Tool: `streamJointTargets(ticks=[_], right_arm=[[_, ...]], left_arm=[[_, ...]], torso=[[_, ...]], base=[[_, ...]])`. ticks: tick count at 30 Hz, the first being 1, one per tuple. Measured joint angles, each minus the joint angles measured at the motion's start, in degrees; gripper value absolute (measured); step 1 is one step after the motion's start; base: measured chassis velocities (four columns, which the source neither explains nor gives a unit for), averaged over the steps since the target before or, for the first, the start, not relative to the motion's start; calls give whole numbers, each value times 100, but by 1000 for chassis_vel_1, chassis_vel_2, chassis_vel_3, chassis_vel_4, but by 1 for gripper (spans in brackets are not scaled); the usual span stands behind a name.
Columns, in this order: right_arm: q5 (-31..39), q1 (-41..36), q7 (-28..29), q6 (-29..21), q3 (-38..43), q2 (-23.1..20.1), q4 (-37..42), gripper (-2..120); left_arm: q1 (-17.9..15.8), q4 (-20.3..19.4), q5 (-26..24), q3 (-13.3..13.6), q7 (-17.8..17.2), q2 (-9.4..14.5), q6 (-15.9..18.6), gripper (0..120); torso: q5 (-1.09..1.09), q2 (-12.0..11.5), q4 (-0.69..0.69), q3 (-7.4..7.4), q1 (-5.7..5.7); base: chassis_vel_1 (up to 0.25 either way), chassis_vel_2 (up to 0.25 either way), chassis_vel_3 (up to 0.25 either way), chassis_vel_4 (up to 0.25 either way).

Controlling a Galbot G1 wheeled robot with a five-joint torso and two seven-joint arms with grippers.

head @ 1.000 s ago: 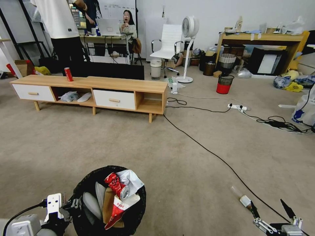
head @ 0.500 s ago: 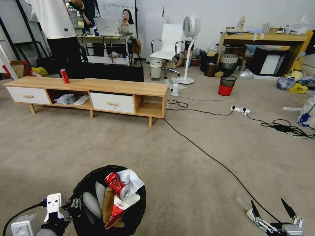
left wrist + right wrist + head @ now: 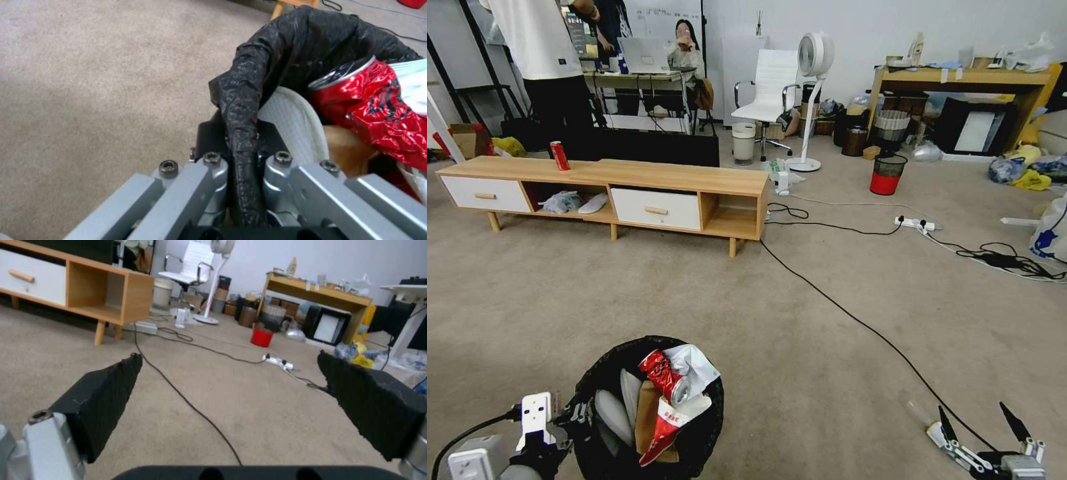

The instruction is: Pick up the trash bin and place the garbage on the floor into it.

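The left claw (image 3: 242, 160) is closed tight on the lined rim of the trash bin (image 3: 694, 433), which already holds a crushed red can (image 3: 662, 377). The right claw (image 3: 979, 427) hangs wide open and empty, just beside a clear bottle (image 3: 919, 415) on the carpet floor (image 3: 694, 287). The black cable (image 3: 854, 320) runs close by; the claw could catch it, I think.

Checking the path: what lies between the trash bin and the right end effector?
In the head view, bare floor lies between trash bin and right end effector; black cable passes nearby.
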Motion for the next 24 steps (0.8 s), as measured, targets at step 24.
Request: streamJointTargets(ticks=[24], right_arm=[[-689, 431, 1208, -2089, -357, -1482, -1762, 100]], left_arm=[[-18, 61, -93, -73, -30, 38, 33, 4]], torso=[[1, 0, 0, 1, 0]], base=[[0, 0, 0, 0]])
